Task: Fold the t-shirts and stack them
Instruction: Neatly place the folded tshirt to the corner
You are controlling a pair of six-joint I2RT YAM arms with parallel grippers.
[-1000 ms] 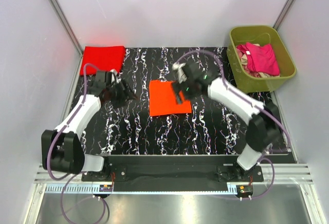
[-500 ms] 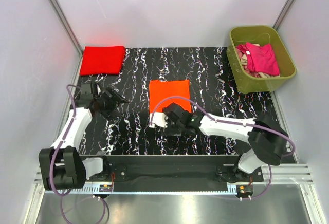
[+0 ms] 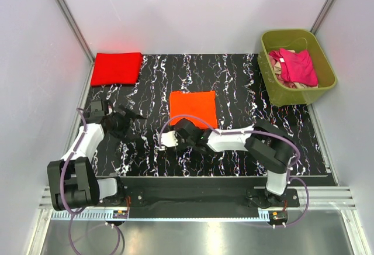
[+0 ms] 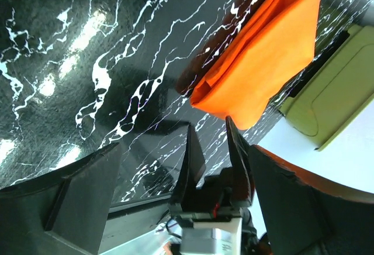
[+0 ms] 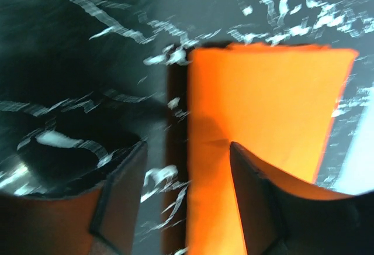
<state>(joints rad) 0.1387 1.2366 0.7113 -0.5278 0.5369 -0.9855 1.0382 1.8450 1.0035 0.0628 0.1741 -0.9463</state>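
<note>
Our right gripper (image 5: 187, 150) has its jaws apart with nothing between them. It sits low over the table (image 3: 245, 79), just at the near left corner of the orange shirt (image 3: 193, 107). In the right wrist view, the shirt's left edge runs up the gap between the two fingers (image 5: 120, 199), and we cannot tell whether either finger touches the cloth. Our left gripper (image 3: 130, 120) is also spread wide and holds nothing. It hangs over bare table well to the left of the orange shirt, and in its wrist view it looks across at the other gripper and the shirt's corner. The orange shirt lies folded into a flat rectangle near the middle of the black, white-veined tabletop. A red shirt (image 3: 117, 68), also folded flat, lies in the far left corner, well apart from both arms. At the far right stands an olive-green tub (image 3: 327, 85). In it a pink shirt (image 3: 298, 66) is bunched on top of some beige cloth (image 3: 290, 82), and neither is folded.
</note>
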